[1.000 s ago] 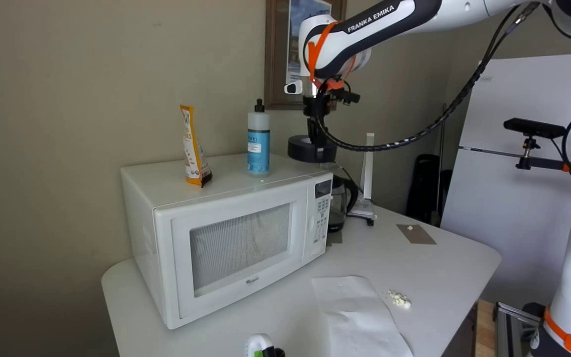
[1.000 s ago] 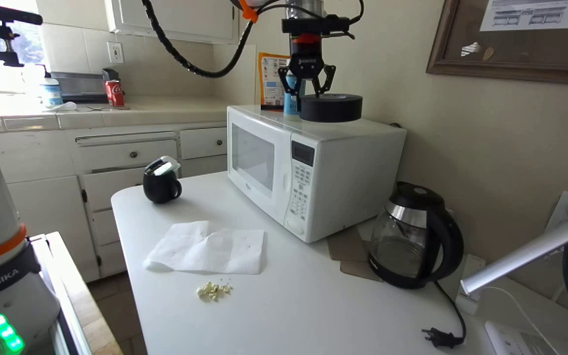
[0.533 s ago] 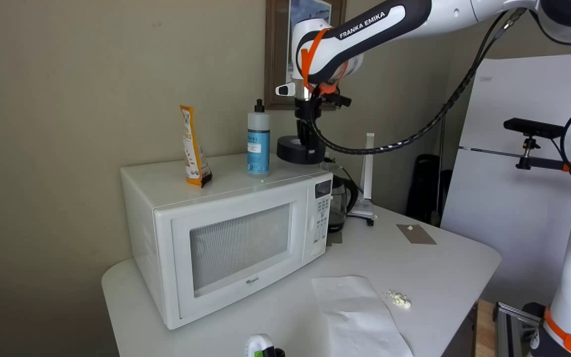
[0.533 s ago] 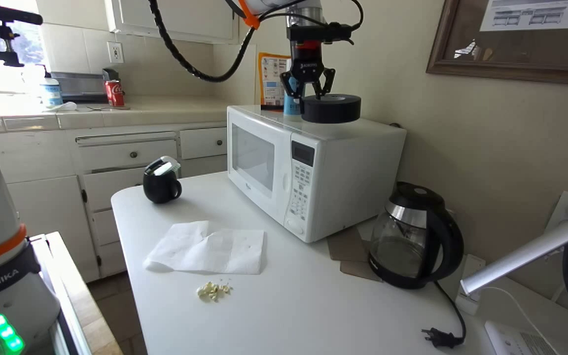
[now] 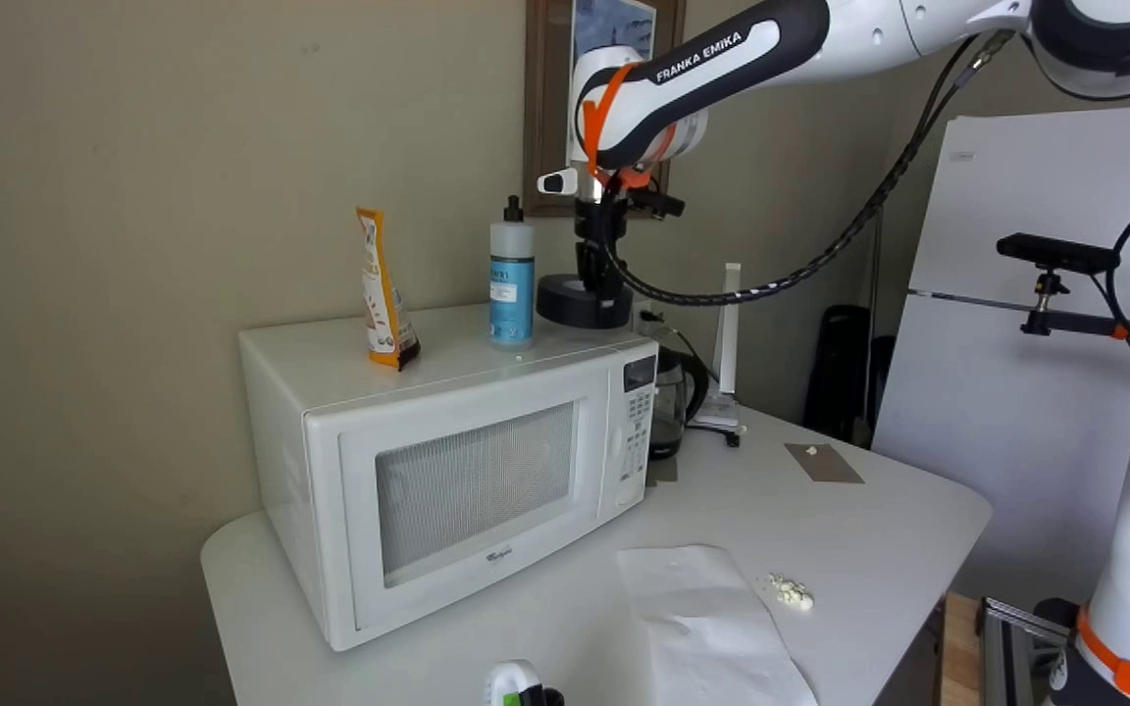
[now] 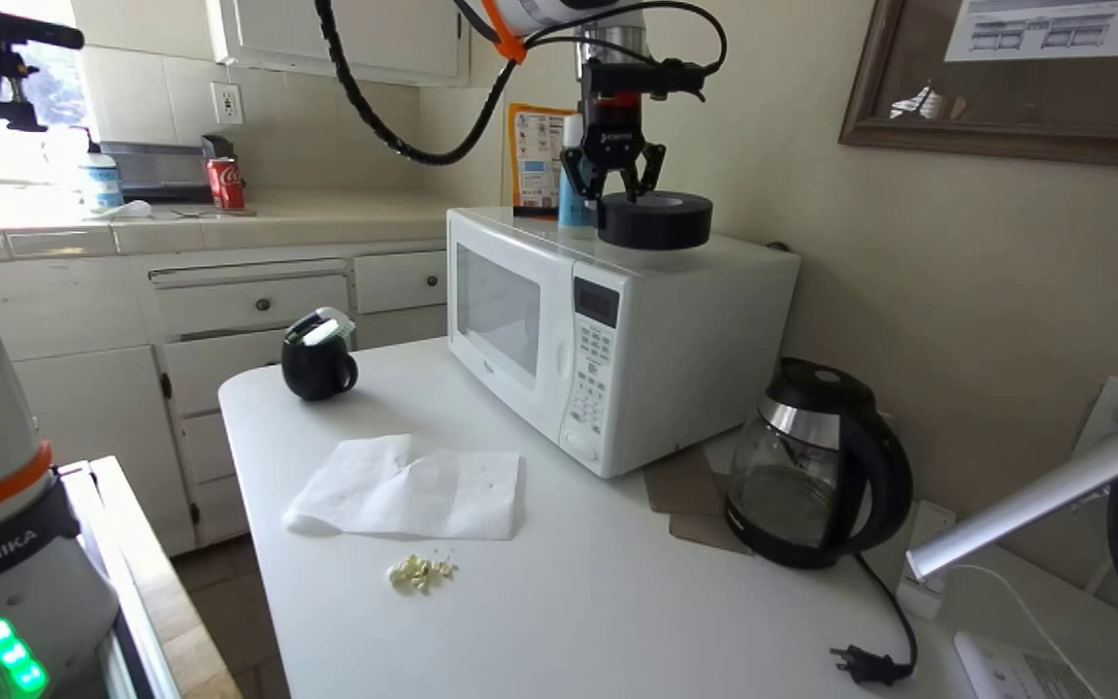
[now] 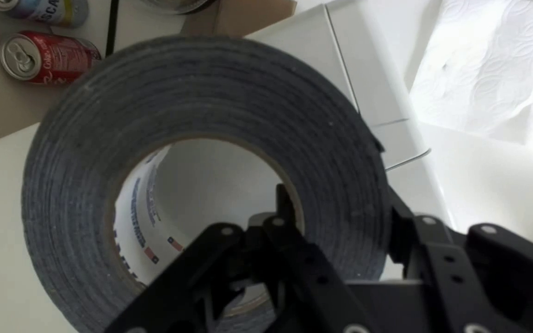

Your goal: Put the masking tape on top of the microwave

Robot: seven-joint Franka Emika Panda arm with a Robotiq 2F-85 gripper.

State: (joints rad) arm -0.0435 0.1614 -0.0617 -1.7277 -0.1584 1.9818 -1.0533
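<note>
Likely placement: your claw [image 6: 617,203], closed on one side of the tape [image 6: 661,227], holds it over the microwave [image 5: 477,471], right of the bottle [image 5: 512,294]; contact unclear. Next, seat it, then release.

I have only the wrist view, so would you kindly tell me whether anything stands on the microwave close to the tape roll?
Observer: Yes, a blue-labelled bottle stands upright on the microwave; both exterior views show it close beside the tape roll.

Operator: Thank you. Is there anything past that bottle?

Observer: An orange-and-white bag stands up there too, on the far side of the bottle from the tape roll.

Operator: And does anything stand in front of the microwave that my view leaves out?

Observer: Yes, in an exterior view a black mug stands on the table there.
</note>
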